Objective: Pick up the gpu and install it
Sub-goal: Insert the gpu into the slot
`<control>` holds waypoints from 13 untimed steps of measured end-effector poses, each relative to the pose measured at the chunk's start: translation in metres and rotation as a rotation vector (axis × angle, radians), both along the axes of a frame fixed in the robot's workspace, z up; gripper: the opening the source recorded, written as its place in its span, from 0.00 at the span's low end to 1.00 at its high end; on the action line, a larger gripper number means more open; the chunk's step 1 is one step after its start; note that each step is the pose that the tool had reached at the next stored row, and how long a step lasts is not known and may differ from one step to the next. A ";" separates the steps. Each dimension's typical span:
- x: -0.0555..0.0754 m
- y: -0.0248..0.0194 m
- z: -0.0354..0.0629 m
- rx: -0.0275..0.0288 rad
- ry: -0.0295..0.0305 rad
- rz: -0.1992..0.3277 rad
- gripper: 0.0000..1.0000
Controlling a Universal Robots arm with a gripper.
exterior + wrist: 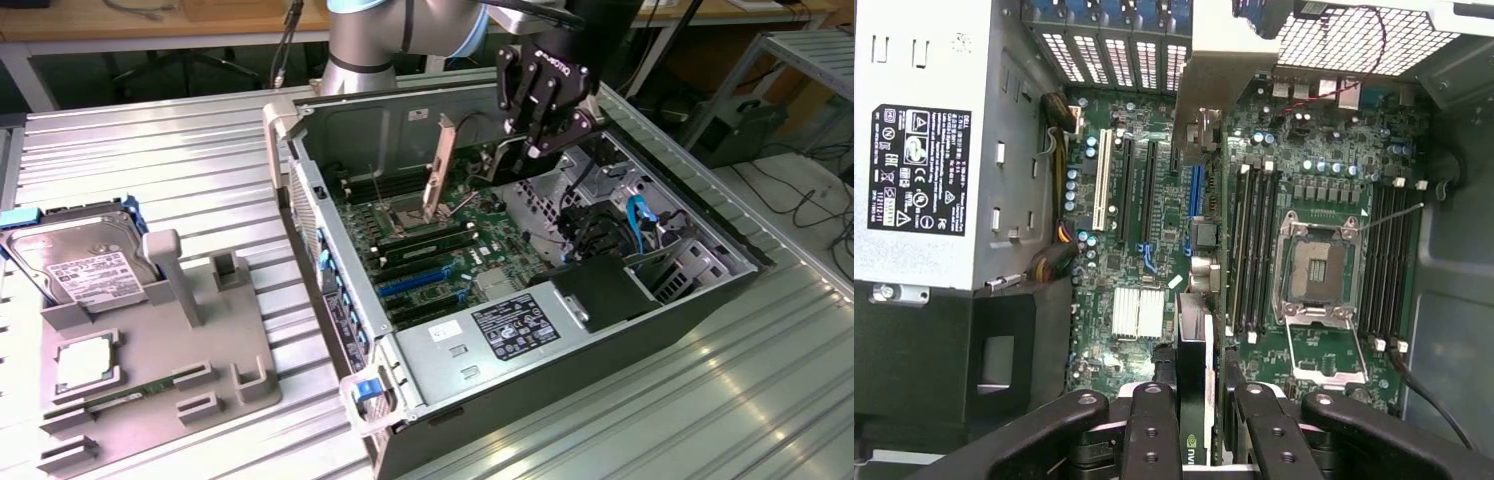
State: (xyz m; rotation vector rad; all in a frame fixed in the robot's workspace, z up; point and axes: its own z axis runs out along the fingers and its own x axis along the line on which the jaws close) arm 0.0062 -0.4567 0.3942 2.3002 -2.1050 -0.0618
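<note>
Gripper, jaws closed partway on the gpu, holding the card edge-on above the motherboard inside the open case, near the CPU socket; a hard drive rests on the grey tray outside.

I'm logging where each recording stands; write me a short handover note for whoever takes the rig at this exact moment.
Gripper: shut on the gpu, holding it edge-on between its fingers, above the open computer case.
Gpu: lifted, its silver bracket hanging over the motherboard, not seated in any slot.
Gray holder tray at the exterior view's left carries the hard drive; no gpu on it.
Done: pickup and carry to the case.
Left: seating the card in an expansion slot and releasing it.
</note>
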 end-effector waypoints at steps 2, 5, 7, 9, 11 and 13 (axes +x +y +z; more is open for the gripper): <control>0.000 0.0000 -0.0004 0.0000 0.0000 0.000 0.27; -0.001 0.0000 -0.0011 0.0000 0.0000 0.000 0.27; -0.001 0.0000 -0.0016 0.0000 0.0000 0.000 0.27; -0.001 0.0000 -0.0021 0.0000 0.0000 0.000 0.27; -0.001 0.0000 -0.0026 0.0000 0.0000 0.000 0.27; -0.002 0.0000 -0.0032 0.0000 0.0000 0.000 0.27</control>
